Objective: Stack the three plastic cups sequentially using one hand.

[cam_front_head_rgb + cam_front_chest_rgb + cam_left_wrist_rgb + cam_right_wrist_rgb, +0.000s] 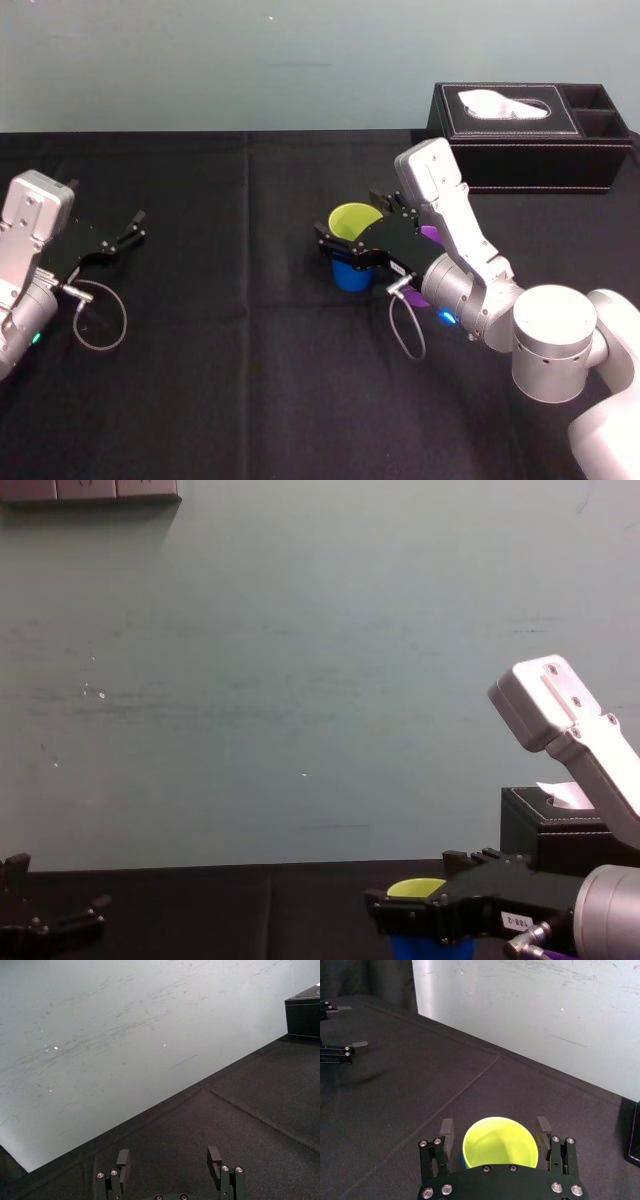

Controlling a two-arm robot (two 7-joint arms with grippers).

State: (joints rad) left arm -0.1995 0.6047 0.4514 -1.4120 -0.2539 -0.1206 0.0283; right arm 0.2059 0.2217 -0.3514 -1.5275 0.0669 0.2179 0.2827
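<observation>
My right end effector [495, 1132] sits released around the yellow-green plastic tumbler [500, 1146], which is nested in the blue plastic tumbler [352, 276]. My left end effector [138, 226] hangs open.

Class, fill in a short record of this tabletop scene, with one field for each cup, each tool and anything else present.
Yellow-green cup: upright, nested inside the blue cup
Blue cup: bottom of the pair, standing on the black table
Purple cup: not stacked, largely hidden behind the right arm
Right tool: open, straddling the yellow-green cup
Left tool: open, empty, at the table's left, away from the cups
Other: black tissue box at the far right
</observation>
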